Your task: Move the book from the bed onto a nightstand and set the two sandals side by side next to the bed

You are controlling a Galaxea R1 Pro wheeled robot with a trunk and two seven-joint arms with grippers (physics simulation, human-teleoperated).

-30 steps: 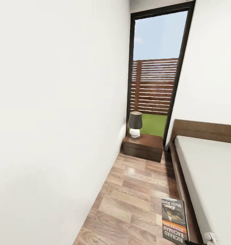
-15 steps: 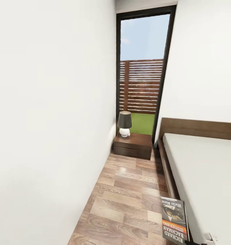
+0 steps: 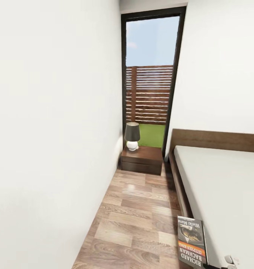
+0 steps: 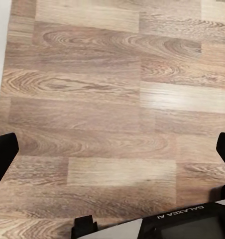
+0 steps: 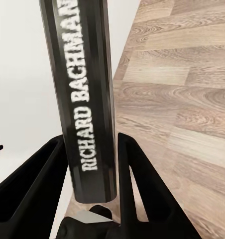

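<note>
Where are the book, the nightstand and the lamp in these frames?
book (image 3: 191,243): head view, front cover.
book (image 5: 87,99): right wrist view, spine lettering.
nightstand (image 3: 141,165): head view, drawer front.
lamp (image 3: 132,132): head view, dark shade.

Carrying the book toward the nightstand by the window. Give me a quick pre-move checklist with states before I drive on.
1. Book held: ok, the right gripper has a finger on each side of its spine.
2. Nightstand in sight: ok, ahead at the window.
3. Free room on its top: ok, the lamp stands at the wall-side end.
4. Floor lane between wall and bed: ok, nothing lies on it.
5. Left gripper: ok, open over floor.
6. Sandals: cannot tell.
</note>
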